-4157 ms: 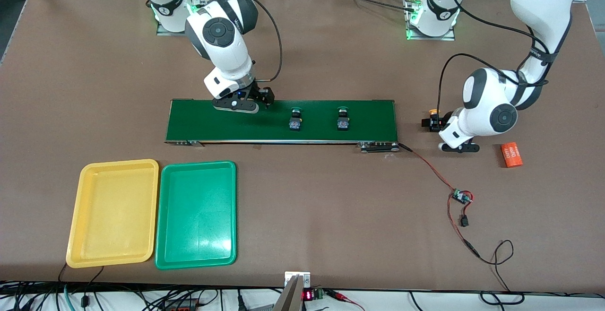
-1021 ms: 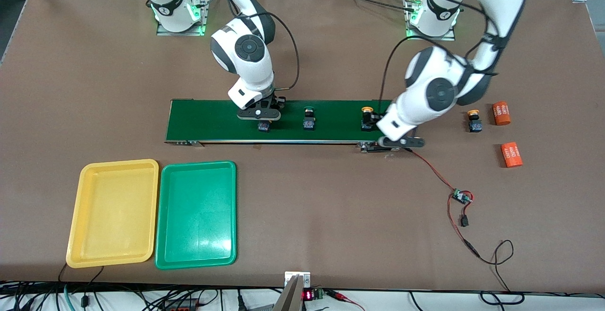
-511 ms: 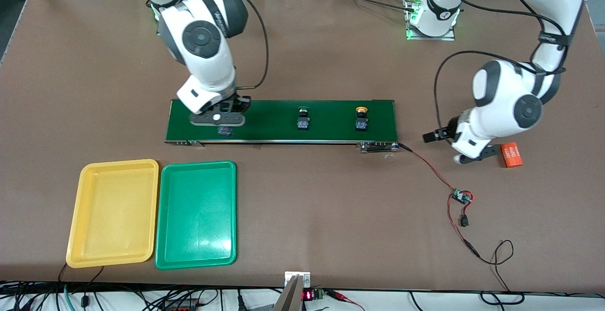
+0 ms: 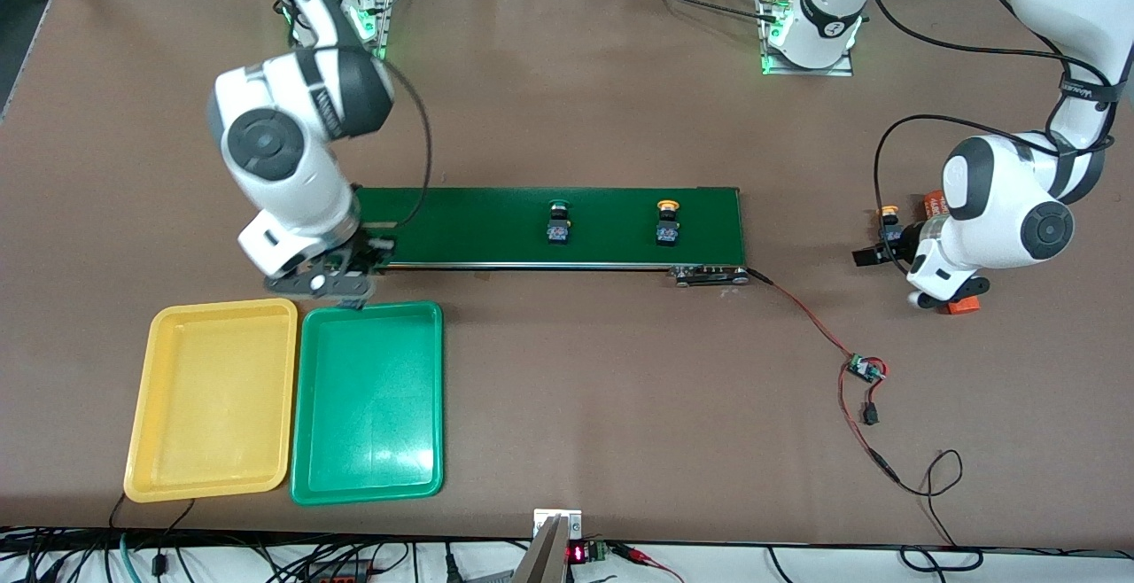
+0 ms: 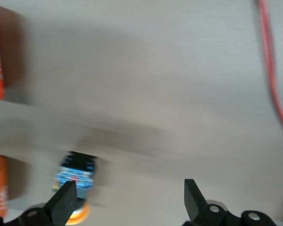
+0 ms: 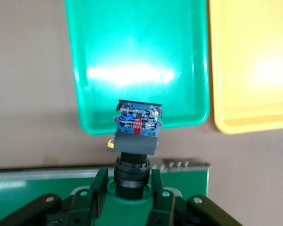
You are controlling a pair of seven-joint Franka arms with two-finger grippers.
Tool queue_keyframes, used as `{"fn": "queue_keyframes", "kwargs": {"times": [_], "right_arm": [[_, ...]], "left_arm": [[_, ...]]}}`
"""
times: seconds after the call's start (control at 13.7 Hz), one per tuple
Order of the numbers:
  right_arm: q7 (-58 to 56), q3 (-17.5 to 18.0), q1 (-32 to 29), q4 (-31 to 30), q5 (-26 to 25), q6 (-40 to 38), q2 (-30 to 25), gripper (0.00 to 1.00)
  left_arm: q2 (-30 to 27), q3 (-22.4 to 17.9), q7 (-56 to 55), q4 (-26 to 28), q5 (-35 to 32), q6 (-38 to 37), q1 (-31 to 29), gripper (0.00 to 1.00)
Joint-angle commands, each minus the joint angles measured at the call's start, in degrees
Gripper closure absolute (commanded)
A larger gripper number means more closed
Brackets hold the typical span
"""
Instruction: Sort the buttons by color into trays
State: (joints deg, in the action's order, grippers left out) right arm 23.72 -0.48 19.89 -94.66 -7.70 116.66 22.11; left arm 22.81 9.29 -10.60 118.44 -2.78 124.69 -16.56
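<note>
right gripper (image 6: 128, 188): clamped on a button (image 6: 137, 123) by its cap end, carried body-outward over the green tray (image 4: 368, 441) rim, for release there. left gripper (image 5: 127, 202): spread wide, empty, held above and beside a yellow-capped button (image 5: 75, 175) off the belt (image 4: 620, 211), apparently for pickup.

Four push-button switches and two trays. One button (image 6: 137, 125), blue-black body outermost, hangs clamped in the right gripper (image 6: 128, 184) over the strip of table between the belt and the green tray (image 4: 368, 401). A green-capped button (image 4: 557, 222) and a yellow-capped button (image 4: 667, 222) stand upright on the dark green belt (image 4: 461, 224), well apart. A second yellow-capped button (image 4: 889, 224) stands on the table toward the left arm's end. The green tray lies just beside the yellow tray (image 4: 211, 399); both are shallow, rectangular and hold nothing.
</note>
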Motion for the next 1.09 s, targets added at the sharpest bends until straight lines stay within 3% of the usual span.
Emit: {"fn": "queue_keyframes", "kwargs": {"times": [0.0,0.51,0.8,0.88,1.02], "right_arm": [[-4.2,0.8,-4.1,2.7,0.0,4.1,4.6,0.89],[-5.0,0.7,-7.6,2.6,-0.6,22.9,16.1,0.87],[-5.0,0.7,-8.8,2.5,-0.8,24.9,17.4,0.84],[-5.0,0.7,-9.1,2.5,-0.9,25.0,17.6,0.79],[-4.9,0.7,-9.2,2.2,-0.9,25.7,18.3,0.78]], "left_arm": [[-1.1,-0.9,3.4,2.6,-3.5,0.3,-0.4,0.0],[-2.1,-0.9,6.6,11.0,-9.6,8.2,-0.4,0.0],[-2.0,-0.9,9.1,11.2,-10.6,8.3,-0.6,0.0],[-2.1,-0.9,10.4,11.2,-10.6,8.3,-1.1,0.0],[-2.0,-1.9,13.4,11.1,-10.6,8.3,-1.5,0.07]]}}
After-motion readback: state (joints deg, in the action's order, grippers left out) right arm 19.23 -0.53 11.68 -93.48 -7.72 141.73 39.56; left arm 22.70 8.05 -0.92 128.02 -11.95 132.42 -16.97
